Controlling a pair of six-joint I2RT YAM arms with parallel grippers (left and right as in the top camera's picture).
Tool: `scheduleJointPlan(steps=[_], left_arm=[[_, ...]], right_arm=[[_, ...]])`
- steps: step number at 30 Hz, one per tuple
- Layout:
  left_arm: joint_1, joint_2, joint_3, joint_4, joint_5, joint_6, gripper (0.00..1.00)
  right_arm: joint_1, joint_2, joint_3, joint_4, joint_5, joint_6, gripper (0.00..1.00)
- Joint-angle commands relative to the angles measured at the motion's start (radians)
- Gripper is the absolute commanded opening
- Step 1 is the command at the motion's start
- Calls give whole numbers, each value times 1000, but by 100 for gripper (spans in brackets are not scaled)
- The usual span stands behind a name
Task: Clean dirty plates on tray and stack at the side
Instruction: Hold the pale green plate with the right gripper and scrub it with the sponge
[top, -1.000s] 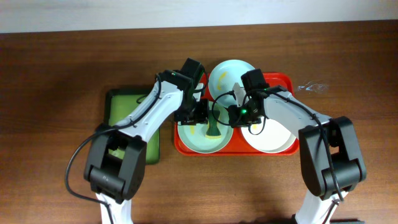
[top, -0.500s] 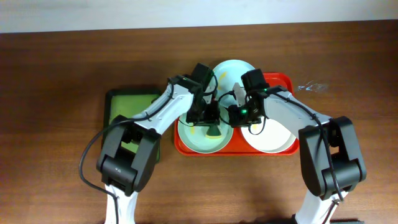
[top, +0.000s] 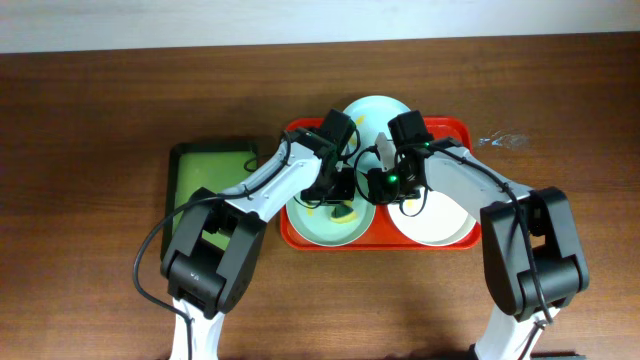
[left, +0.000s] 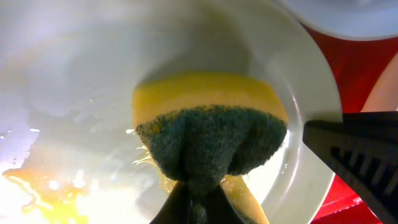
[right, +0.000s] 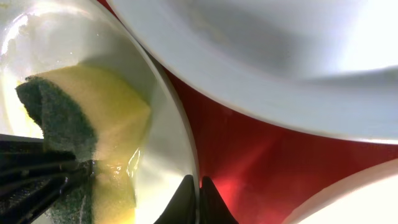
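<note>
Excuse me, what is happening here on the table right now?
The left gripper presses a yellow sponge with a green scouring side onto a pale mint round plate with yellow smears, on the red plastic tray. The right gripper pinches that plate's rim. No plate is stacked at the side yet.

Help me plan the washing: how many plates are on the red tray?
3. One mint plate at the tray's near left, under the sponge; a second mint plate at the back, overhanging the rim; a white plate near right. None seems hidden.
</note>
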Motion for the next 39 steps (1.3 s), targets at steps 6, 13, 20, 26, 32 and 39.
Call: scheduleJointPlan(steps=[6, 13, 20, 26, 32, 39], left_arm=[[59, 8, -2, -170, -324, -77, 0], [86, 8, 139, -285, -397, -77, 0], [69, 9, 105, -111, 32, -45, 0], [75, 9, -39, -55, -88, -47, 0], [83, 7, -53, -162, -459, -72, 0], [83, -1, 93, -230, -260, -69, 0]], right_arm=[[6, 11, -11, 1, 5, -16, 4], [6, 11, -11, 1, 5, -16, 4], [6, 11, -11, 1, 5, -16, 5], [6, 11, -17, 2, 9, -16, 5], [6, 11, -17, 2, 9, -16, 5], [6, 11, -17, 2, 9, -16, 5]])
